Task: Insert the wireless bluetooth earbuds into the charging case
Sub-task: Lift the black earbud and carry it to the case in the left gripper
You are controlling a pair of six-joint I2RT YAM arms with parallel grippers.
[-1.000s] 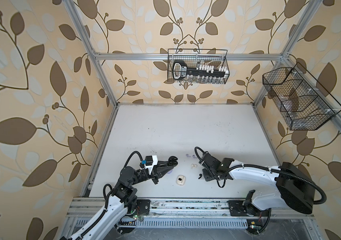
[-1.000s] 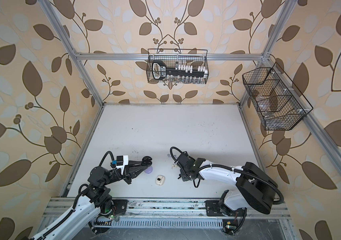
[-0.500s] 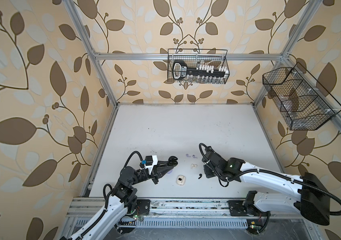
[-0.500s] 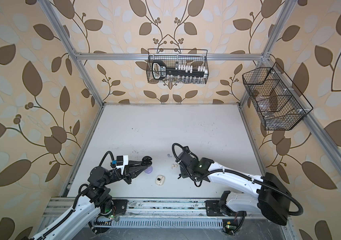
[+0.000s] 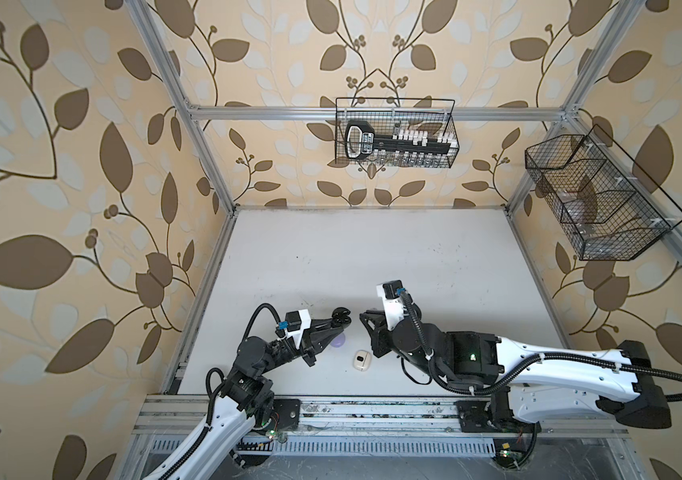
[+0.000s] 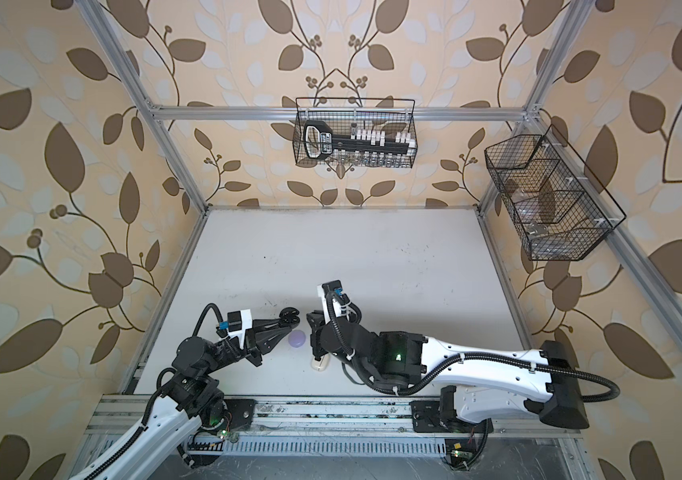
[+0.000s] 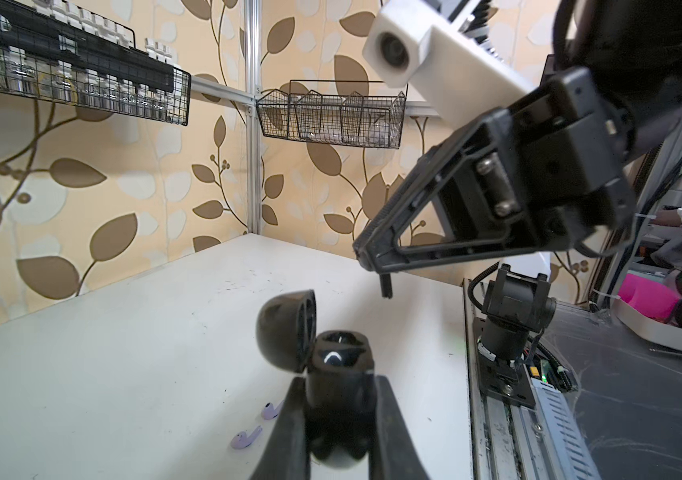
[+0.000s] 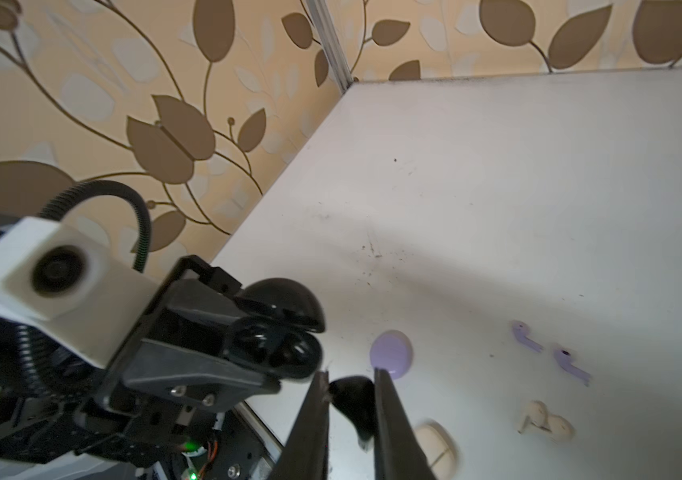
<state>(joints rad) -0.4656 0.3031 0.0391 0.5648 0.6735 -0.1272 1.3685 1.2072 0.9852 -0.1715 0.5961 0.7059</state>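
Black earbud [image 8: 355, 407] pinched in right gripper [image 8: 350, 376], near open black case [image 8: 277, 336].
Left gripper [image 5: 331, 322] clamped on that case, raised off table [image 8: 538, 187]; lavender earbuds [image 8: 526, 336] and cream earbuds [image 8: 545, 422] loose on it.

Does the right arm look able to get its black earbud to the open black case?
Probably yes: the left gripper holds the black case with lid open, and the right gripper with the black earbud hangs beside it, nothing between.

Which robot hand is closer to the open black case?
Left. The left gripper grips the black case by its base; the right gripper hangs apart beside it, pinching a black earbud.
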